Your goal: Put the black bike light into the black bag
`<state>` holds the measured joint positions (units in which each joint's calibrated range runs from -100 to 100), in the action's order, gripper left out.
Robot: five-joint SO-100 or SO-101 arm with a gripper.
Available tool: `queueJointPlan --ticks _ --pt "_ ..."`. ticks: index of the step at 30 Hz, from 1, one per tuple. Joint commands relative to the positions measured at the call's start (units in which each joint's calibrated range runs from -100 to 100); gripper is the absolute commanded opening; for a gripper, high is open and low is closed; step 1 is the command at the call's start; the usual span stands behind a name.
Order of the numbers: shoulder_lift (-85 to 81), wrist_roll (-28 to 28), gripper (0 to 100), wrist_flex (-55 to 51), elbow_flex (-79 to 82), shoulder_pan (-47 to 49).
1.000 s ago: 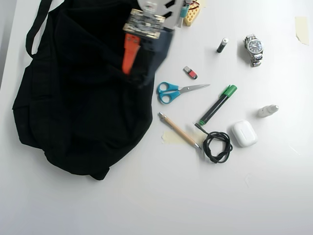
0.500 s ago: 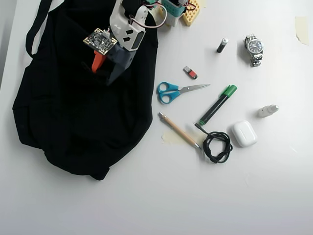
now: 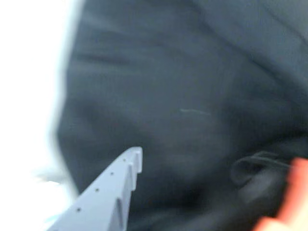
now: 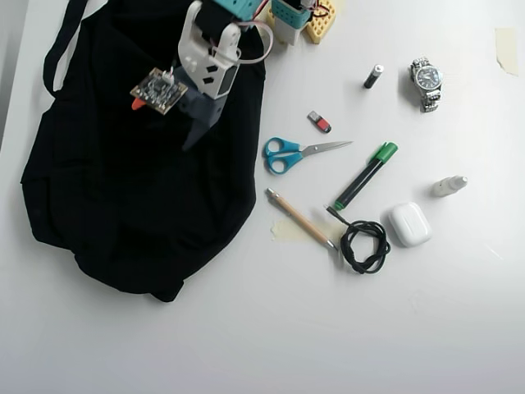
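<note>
The black bag (image 4: pixel 123 197) lies floppy across the left half of the overhead view, its strap (image 4: pixel 61 41) running off the top left. My gripper (image 4: pixel 162 125) hovers over the bag's upper part. It is open, with the orange finger (image 4: pixel 138 104) to the left and the grey finger (image 4: pixel 193 127) to the right. In the blurred wrist view, dark bag fabric (image 3: pixel 183 96) fills the frame behind the gripper (image 3: pixel 216 163), and the grey finger (image 3: pixel 120 183) and orange finger (image 3: pixel 291 197) stand wide apart. A thin dark loop (image 3: pixel 255 166) lies near the orange finger; what it is I cannot tell. The black bike light does not show clearly in either view.
To the right of the bag on the white table lie blue scissors (image 4: pixel 295 153), a red-and-silver USB stick (image 4: pixel 320 121), a green marker (image 4: pixel 365 175), a pencil (image 4: pixel 299 218), a coiled black cable (image 4: pixel 363 245), a white case (image 4: pixel 409 223), a watch (image 4: pixel 426 82) and a small bottle (image 4: pixel 449 185).
The arm has swung left over the bag. The orange finger has moved from the bag's right edge toward its upper middle, and the fingers now stand farther apart.
</note>
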<state>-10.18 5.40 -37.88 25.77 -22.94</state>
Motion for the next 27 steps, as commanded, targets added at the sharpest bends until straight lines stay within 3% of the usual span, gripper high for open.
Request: queueJointPlan --ticks 1,2,3,6,13,23,27 --pt "-23.1 -3.9 21 -14.4 -4.2 12.8" --pt "-27.9 -4.0 7 -14.8 -3.4 16.7" --pt "-31.2 -4.0 2 -17.5 -3.2 19.8" --pt "-40.9 -5.0 2 -28.8 2.2 26.2" --pt "-68.1 -7.3 2 -16.8 35.3 29.0" --pt "-88.8 -7.0 2 -10.9 61.6 28.9" --pt "-89.4 -6.9 2 -9.9 66.6 28.2"
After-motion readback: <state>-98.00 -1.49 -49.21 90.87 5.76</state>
